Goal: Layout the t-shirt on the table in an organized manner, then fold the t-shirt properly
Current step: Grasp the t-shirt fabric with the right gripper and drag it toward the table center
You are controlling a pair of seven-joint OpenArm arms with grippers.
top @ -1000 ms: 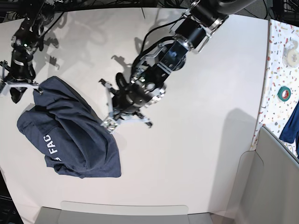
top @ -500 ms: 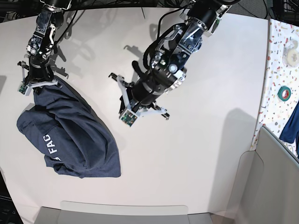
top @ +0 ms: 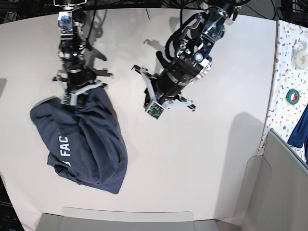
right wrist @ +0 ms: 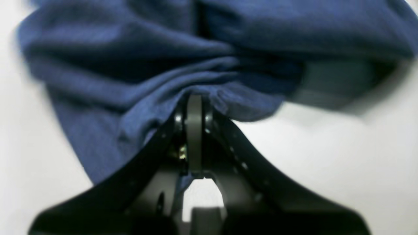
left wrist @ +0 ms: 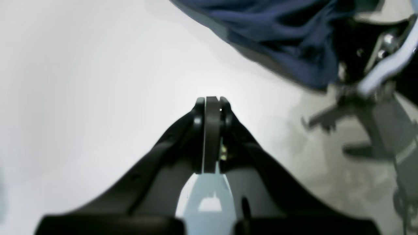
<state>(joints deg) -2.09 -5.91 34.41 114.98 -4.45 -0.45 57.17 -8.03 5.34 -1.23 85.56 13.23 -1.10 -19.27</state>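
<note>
Left wrist view: the left gripper (left wrist: 212, 104) has its jaws pressed together on nothing, above the white table (left wrist: 81, 81); the t-shirt (left wrist: 277, 36) sits at one o'clock.

Right wrist view: the right gripper (right wrist: 195, 102) pinches a bunched fold of the t-shirt (right wrist: 156, 65).

Base view: the crumpled t-shirt (top: 82, 139) lies at eight o'clock on the table (top: 202, 154), its top edge caught in the right gripper (top: 77, 94); the left gripper (top: 156, 103) is well apart, near centre.

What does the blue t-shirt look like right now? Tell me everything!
The t-shirt is dark navy, soft-looking cotton, bunched in a wrinkly heap, not spread flat. White letters "FAC" show on its left side. It lies on the white table, toward the left in the base view. The right gripper is shut on its top edge, so the cloth puckers there. The left gripper is shut and off the shirt.
</note>
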